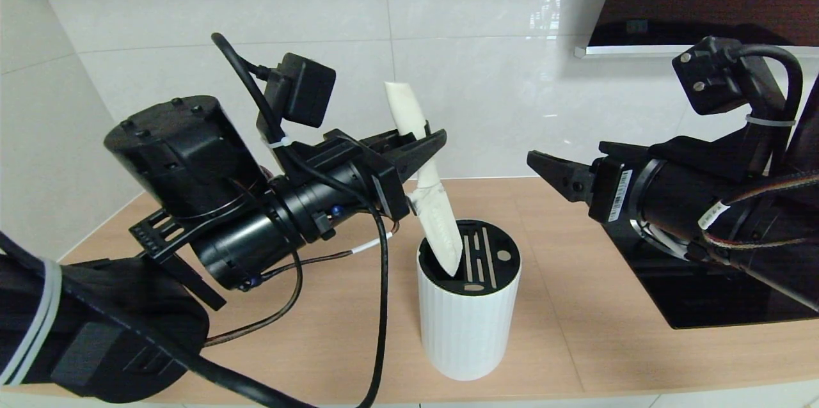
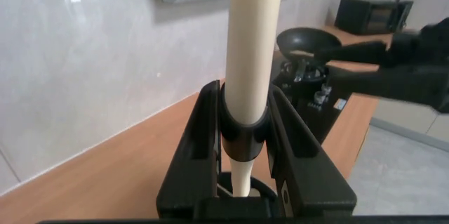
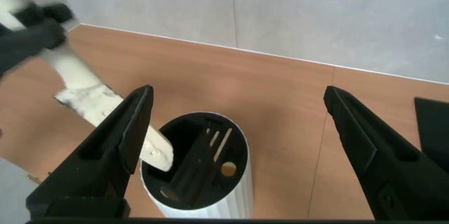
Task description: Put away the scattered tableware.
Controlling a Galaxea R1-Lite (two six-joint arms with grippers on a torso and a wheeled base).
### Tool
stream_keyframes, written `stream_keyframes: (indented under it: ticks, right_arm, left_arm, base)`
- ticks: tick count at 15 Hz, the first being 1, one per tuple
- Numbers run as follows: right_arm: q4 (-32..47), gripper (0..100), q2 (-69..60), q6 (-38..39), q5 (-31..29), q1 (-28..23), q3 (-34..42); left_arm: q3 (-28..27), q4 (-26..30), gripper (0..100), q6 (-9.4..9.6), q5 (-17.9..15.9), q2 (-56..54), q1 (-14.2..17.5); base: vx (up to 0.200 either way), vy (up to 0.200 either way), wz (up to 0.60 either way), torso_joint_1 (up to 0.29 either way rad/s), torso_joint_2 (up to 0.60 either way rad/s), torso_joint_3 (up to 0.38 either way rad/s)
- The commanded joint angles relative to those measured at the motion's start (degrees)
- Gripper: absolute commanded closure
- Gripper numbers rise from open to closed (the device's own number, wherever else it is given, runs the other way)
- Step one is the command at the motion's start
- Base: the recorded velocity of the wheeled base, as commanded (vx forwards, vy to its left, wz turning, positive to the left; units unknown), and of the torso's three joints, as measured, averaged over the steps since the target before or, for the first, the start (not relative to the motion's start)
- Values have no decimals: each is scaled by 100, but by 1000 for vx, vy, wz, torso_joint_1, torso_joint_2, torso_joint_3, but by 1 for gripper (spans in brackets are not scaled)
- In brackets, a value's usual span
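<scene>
Above wooden counter, left end effector pinches a probable knife; right end effector spread.

The white knife leans over the white holder. The middle of its handle is hidden between the fingers of the left gripper. How deep its tip sits in the holder cannot be told. In the right wrist view the holder's bottom is cut off. Right of the holder, the right arm hides part of the black cooktop.
</scene>
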Motion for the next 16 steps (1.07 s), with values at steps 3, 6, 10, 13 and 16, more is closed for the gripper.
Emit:
stream_keyframes:
  ticks: [3,6,10,13,16]
  right_arm:
    - [6,0,8,1,1,3,8]
    - [-3,0,8,1,1,3,8]
    - [-3,0,-27,1,1,3,8]
    - [6,0,-27,1,1,3,8]
    - [6,0,-19,1,1,3,17]
  left_arm:
    - [44,2,100,14,8,163,-8]
    - [53,-7,100,5,8,348,-104]
    - [53,-7,100,14,175,559,-175]
    - [53,-7,100,5,219,673,-175]
    - [53,-16,100,5,254,902,-184]
  base:
    - [0,0,0,0,0,0]
    - [0,0,0,0,0,0]
    - [0,0,0,0,0,0]
    - [0,0,0,0,0,0]
    - [0,0,0,0,0,0]
